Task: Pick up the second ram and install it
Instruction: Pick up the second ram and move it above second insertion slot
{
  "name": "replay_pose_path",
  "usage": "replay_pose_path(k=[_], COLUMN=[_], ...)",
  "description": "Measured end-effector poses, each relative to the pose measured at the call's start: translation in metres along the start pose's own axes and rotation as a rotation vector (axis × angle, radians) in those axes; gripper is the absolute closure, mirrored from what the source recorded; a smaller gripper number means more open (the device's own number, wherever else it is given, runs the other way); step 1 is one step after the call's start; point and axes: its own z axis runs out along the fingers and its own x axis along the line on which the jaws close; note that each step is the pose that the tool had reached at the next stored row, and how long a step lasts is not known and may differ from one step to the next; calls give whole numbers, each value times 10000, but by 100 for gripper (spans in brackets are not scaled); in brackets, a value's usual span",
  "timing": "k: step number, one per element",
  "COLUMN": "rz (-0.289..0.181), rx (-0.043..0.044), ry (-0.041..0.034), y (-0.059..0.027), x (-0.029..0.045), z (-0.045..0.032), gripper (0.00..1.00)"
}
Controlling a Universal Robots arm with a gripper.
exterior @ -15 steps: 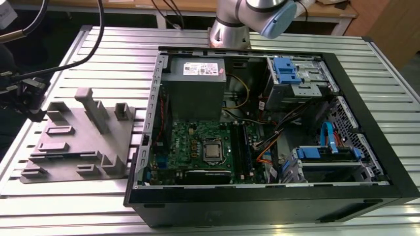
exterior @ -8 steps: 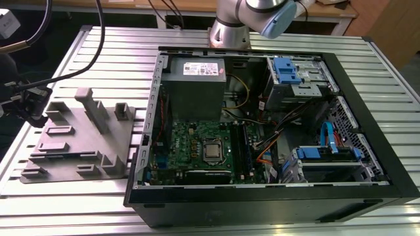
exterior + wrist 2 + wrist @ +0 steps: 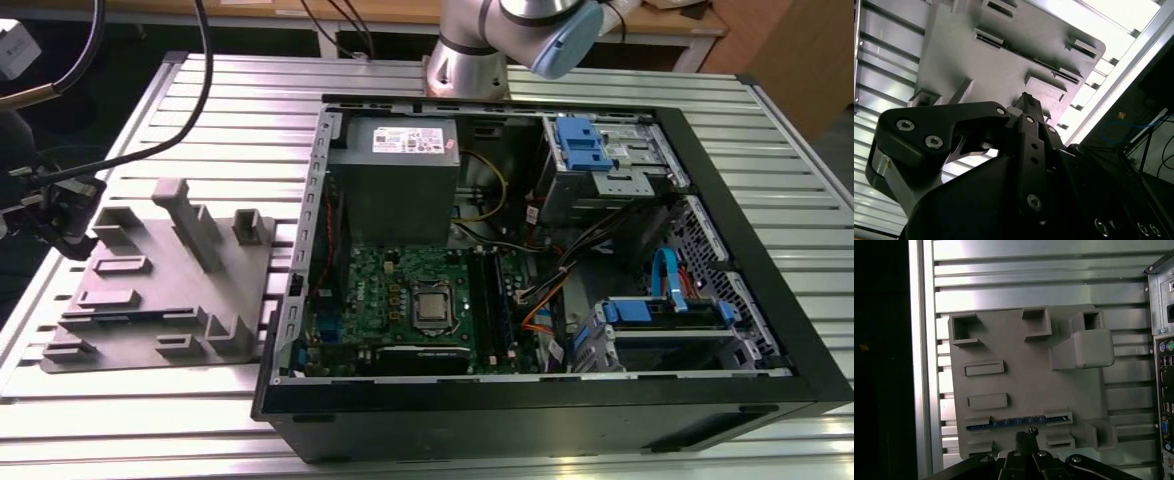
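Gripper (image 3: 1026, 434), tips pinched together and empty, hovers over the grey holder block (image 3: 1024, 370), just above the second ram (image 3: 1019, 421) seated edge-up in its slot; a good grasp probably wants mid-stick, square alignment.

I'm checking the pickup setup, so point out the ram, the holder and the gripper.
ram (image 3: 1004, 423): first wrist view, middle of its visible blue edge.
holder (image 3: 1029, 382): first wrist view, bare flat face.
gripper (image 3: 1026, 435): first wrist view, between its fingertips.
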Motion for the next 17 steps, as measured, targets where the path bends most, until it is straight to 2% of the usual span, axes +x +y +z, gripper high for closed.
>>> replay_pose_path(k=[7, 17], rz=[-10, -1721], rx=[0, -30], ry=[0, 75], y=[0, -1], x=[1, 1], z=[0, 12], gripper=[93, 93])
